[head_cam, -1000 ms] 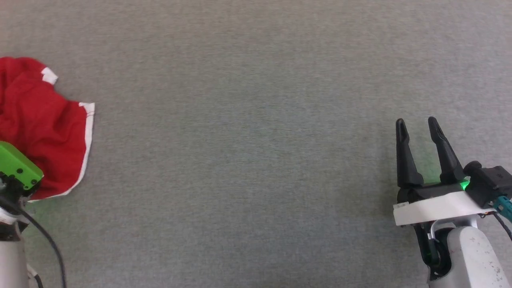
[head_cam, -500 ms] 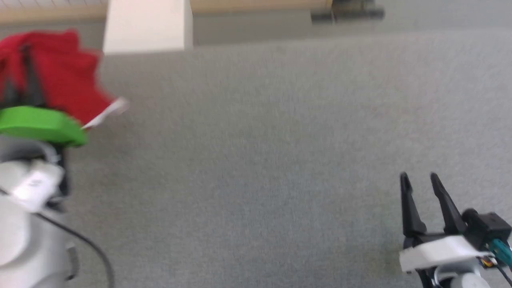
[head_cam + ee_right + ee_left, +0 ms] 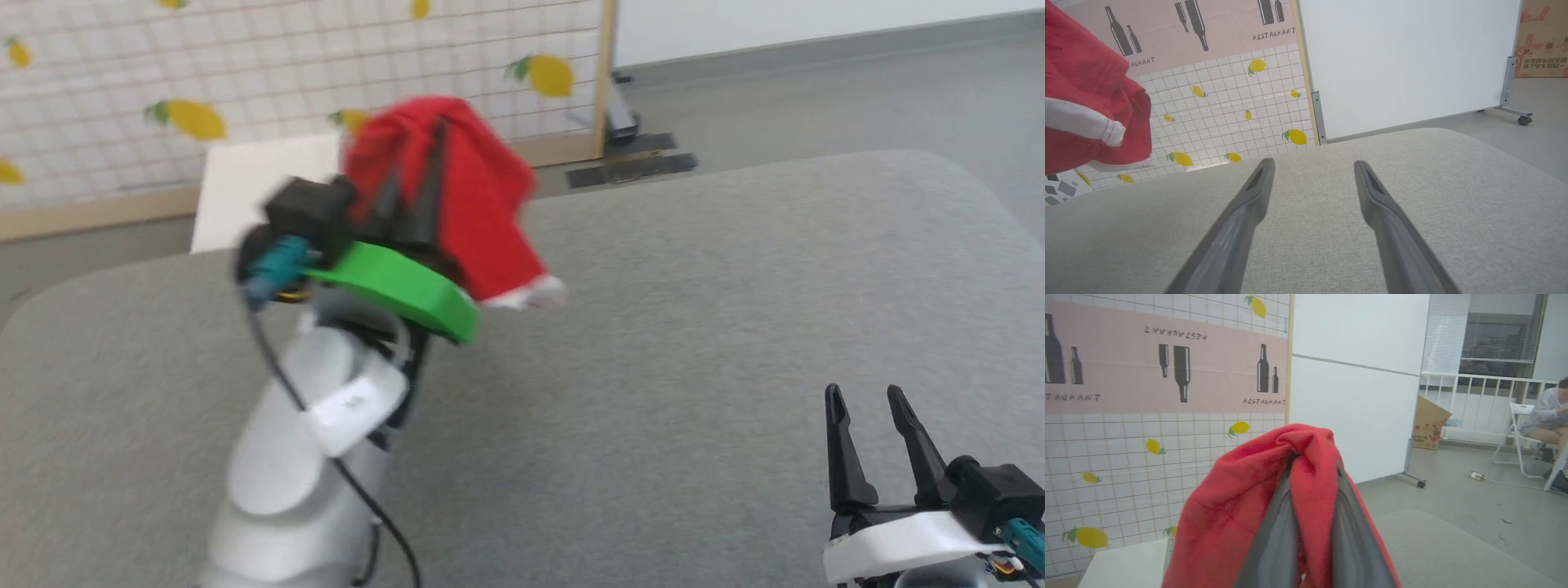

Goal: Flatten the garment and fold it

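Hanging clear of the grey padded surface (image 3: 694, 367), the red garment (image 3: 482, 204) was bunched in the left gripper (image 3: 416, 163). From that arm's own camera I could see the two dark fingers (image 3: 1278, 539) nipped together on a fold of the cloth, which draped down over both of them. A bit of white trim dangled at its lowest end, just above the padding. The arm was raised towards the far left of the surface, in front of a tiled screen (image 3: 245, 82) printed with lemons. The right gripper (image 3: 864, 396) sat low at the near right corner, well apart from the cloth, its fingers spread and holding nothing. A person (image 3: 1545, 414) sat on a chair across the room.
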{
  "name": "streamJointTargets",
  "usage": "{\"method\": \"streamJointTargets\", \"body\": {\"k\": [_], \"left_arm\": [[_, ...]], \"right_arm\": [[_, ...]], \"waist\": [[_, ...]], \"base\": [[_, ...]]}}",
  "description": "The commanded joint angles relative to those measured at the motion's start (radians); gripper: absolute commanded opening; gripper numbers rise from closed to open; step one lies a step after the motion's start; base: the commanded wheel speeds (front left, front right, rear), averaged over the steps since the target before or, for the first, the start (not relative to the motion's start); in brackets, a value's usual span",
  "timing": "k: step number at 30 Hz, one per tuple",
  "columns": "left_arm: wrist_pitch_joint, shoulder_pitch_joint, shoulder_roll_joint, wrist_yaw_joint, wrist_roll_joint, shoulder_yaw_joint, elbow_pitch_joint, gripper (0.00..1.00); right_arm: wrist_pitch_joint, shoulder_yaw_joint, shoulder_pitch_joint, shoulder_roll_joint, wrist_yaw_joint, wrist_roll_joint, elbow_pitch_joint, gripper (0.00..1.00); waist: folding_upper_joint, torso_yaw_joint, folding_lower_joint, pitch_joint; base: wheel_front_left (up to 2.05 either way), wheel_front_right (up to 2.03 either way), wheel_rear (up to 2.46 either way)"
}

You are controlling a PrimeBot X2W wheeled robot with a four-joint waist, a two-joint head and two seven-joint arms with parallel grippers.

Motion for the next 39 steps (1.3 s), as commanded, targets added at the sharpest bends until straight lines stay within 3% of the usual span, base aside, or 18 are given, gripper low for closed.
{"method": "streamJointTargets", "body": {"k": [1, 6, 9, 12, 17, 21, 22, 23, 26, 33, 36, 39], "left_arm": [[0.004, -0.011, -0.013, -0.010, -0.022, -0.024, 0.018, 0.00], [0.033, 0.014, -0.039, -0.013, -0.099, -0.132, 0.115, 0.00], [0.095, 0.035, -0.041, -0.014, -0.188, -0.208, 0.190, 0.00], [0.184, 0.051, -0.041, 0.011, -0.275, -0.292, 0.289, 0.00], [0.438, 0.060, -0.041, 0.061, -0.323, -0.426, 0.475, 0.00], [0.598, 0.048, -0.042, 0.062, -0.344, -0.492, 0.541, 0.00], [0.602, 0.042, -0.042, 0.064, -0.344, -0.498, 0.541, 0.73], [0.583, 0.032, -0.042, 0.069, -0.339, -0.498, 0.536, 1.00], [0.470, 0.010, -0.042, 0.087, -0.324, -0.476, 0.509, 1.00], [0.038, 0.018, -0.018, 0.097, -0.312, -0.348, 0.374, 1.00], [-0.076, 0.043, 0.014, 0.104, -0.295, -0.314, 0.331, 1.00], [-0.121, 0.084, 0.049, 0.118, -0.272, -0.260, 0.271, 1.00]], "right_arm": [[-0.001, 0.000, 0.011, 0.001, -0.002, -0.007, -0.007, 1.00], [0.008, 0.008, 0.003, 0.001, -0.002, -0.011, -0.017, 1.00], [0.008, 0.015, -0.004, 0.001, -0.002, -0.004, -0.019, 1.00], [0.007, 0.025, -0.011, 0.001, -0.002, 0.005, -0.014, 1.00], [0.003, 0.027, -0.017, 0.001, -0.002, 0.012, -0.003, 1.00], [0.001, 0.027, -0.022, 0.001, -0.002, 0.015, 0.003, 1.00], [0.000, 0.028, -0.025, 0.001, -0.002, 0.015, 0.005, 1.00], [0.000, 0.030, -0.028, 0.001, -0.002, 0.016, 0.006, 1.00], [-0.001, 0.038, -0.034, 0.001, -0.002, 0.013, 0.007, 1.00], [-0.001, 0.036, -0.025, 0.001, -0.002, -0.006, -0.003, 1.00], [0.005, 0.033, -0.017, 0.001, -0.002, -0.017, -0.013, 1.00], [0.012, 0.028, -0.008, 0.001, -0.002, -0.023, -0.032, 1.00]], "waist": [[-0.0001, -0.100, 0.0001, -0.022], [-0.0001, -0.167, 0.0001, 0.004], [-0.0001, -0.196, 0.0001, 0.023], [-0.0001, -0.215, 0.0001, 0.044], [-0.0001, -0.222, 0.0001, 0.071], [-0.0001, -0.209, 0.0001, 0.085], [-0.0001, -0.204, 0.0001, 0.086], [-0.0001, -0.196, 0.0001, 0.087], [-0.0001, -0.175, 0.0001, 0.083], [-0.0001, -0.101, 0.0001, 0.040], [-0.0001, -0.066, 0.0001, 0.020], [-0.0001, -0.028, 0.0001, 0.003]], "base": [[0.00, 0.00, 0.00], [0.00, 0.00, 0.00], [0.00, 0.00, 0.00], [0.00, 0.00, 0.00], [0.00, 0.00, 0.00], [0.00, 0.00, 0.00], [0.00, 0.00, 0.00], [0.00, 0.00, 0.00], [0.00, 0.00, 0.00], [0.00, 0.00, 0.00], [0.00, 0.00, 0.00], [0.00, 0.00, 0.00]]}}
